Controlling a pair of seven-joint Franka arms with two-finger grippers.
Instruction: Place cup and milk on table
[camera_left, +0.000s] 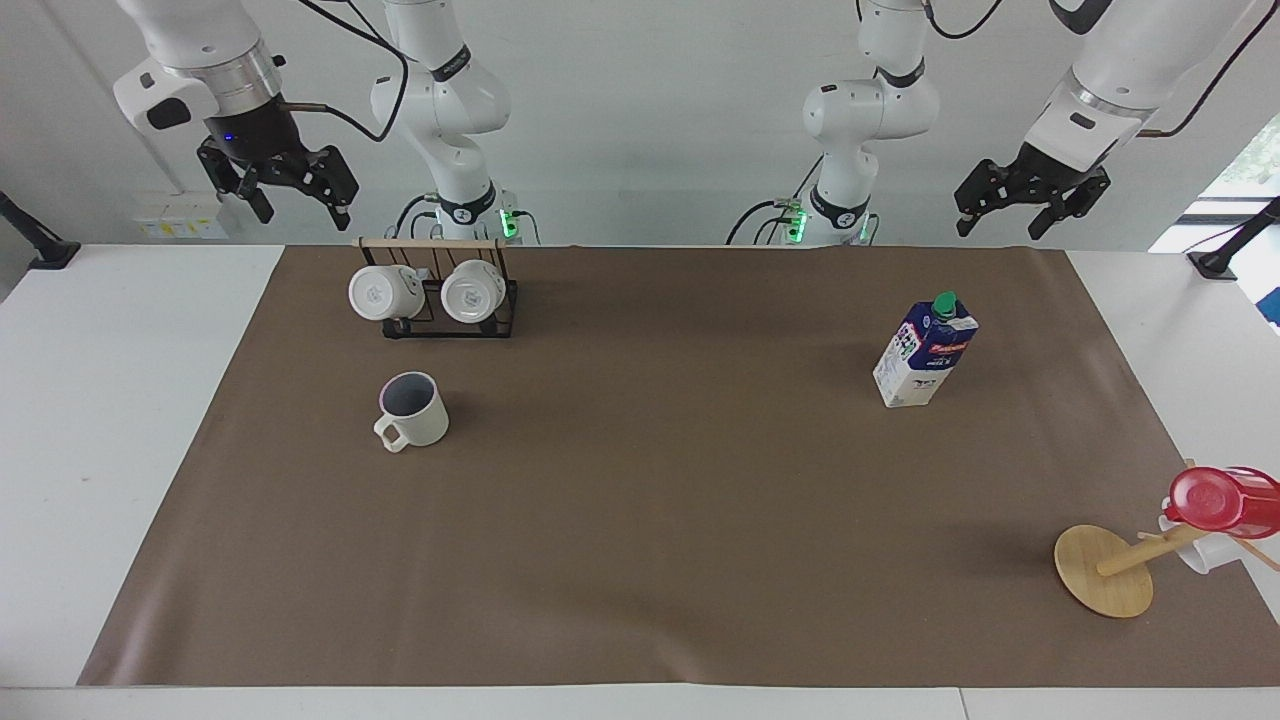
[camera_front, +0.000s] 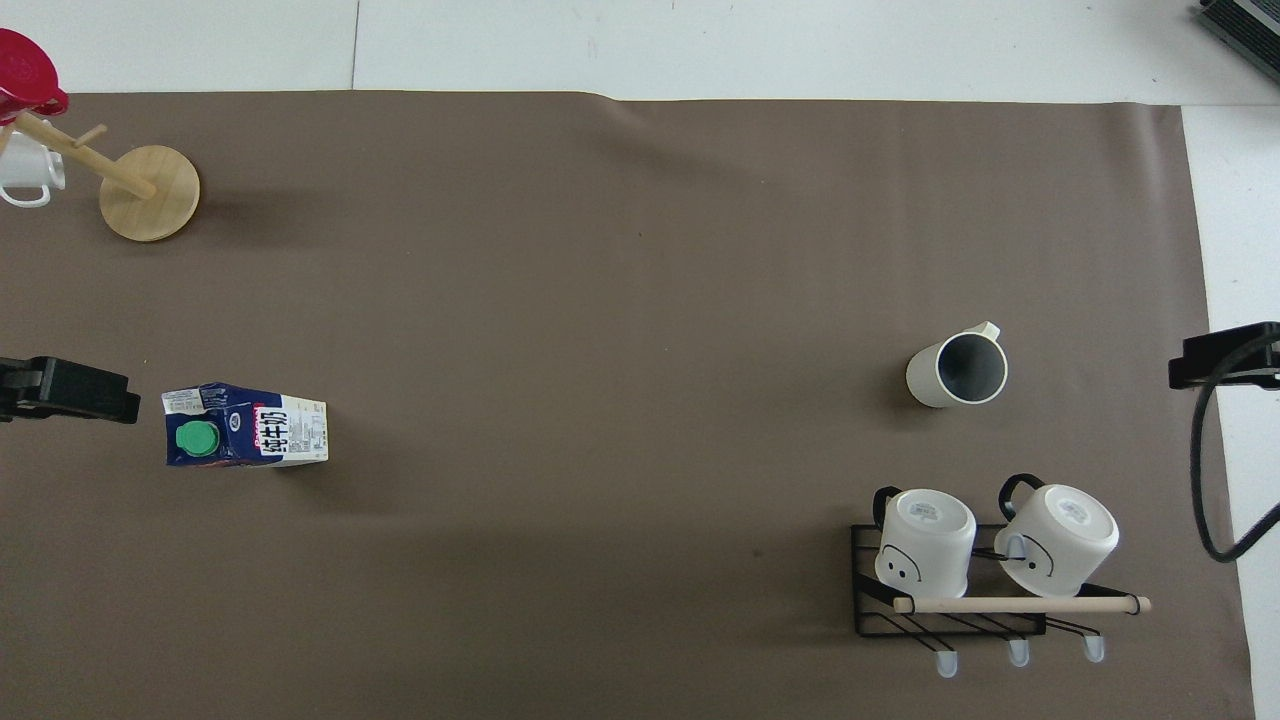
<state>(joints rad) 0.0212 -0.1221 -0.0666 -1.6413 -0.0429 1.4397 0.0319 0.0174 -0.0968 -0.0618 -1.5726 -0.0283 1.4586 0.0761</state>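
The cream-white cup (camera_left: 412, 410) stands upright on the brown mat (camera_left: 650, 520) of the table, toward the right arm's end; it also shows in the overhead view (camera_front: 958, 369). The milk (camera_left: 925, 350) stands upright on the mat toward the left arm's end, green cap on top, and shows in the overhead view (camera_front: 245, 425). My right gripper (camera_left: 303, 212) hangs open and empty, high over the table edge beside the mug rack. My left gripper (camera_left: 1000, 230) hangs open and empty, high over the mat, apart from the milk.
A black wire rack (camera_left: 448, 290) with two white mugs stands nearer to the robots than the cup. A wooden stand (camera_left: 1105, 570) with a red cup (camera_left: 1220, 500) stands at the left arm's end, farther from the robots than the milk.
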